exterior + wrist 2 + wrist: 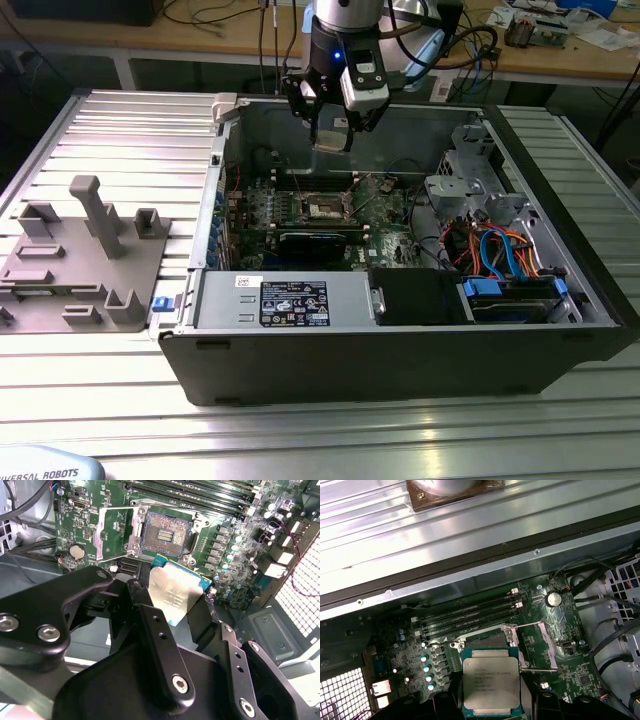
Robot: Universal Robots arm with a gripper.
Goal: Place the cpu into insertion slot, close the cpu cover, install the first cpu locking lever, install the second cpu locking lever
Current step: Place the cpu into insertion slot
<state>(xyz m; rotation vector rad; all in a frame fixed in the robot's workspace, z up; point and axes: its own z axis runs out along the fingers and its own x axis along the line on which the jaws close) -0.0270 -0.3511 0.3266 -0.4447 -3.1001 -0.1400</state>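
Several memory slots [470, 611] beside insertion slot [167, 534]

cpu [492, 686]: silvery face to camera, clamped in gripper [496, 702] (black fingers on 2 opposite edges). Hangs above green board [395, 640], partly hiding the slot [485, 639]. What shows of the slot is bare. Cover [543, 645] stands open just beside it. 4 memory slots [470, 612] beyond the slot; 1 coin cell [552, 598] near the cover. Ribbed table [470, 525] past the case wall.

Lab: cable-strewn benches [585, 62] behind an aluminium-profile worktable [120, 130]
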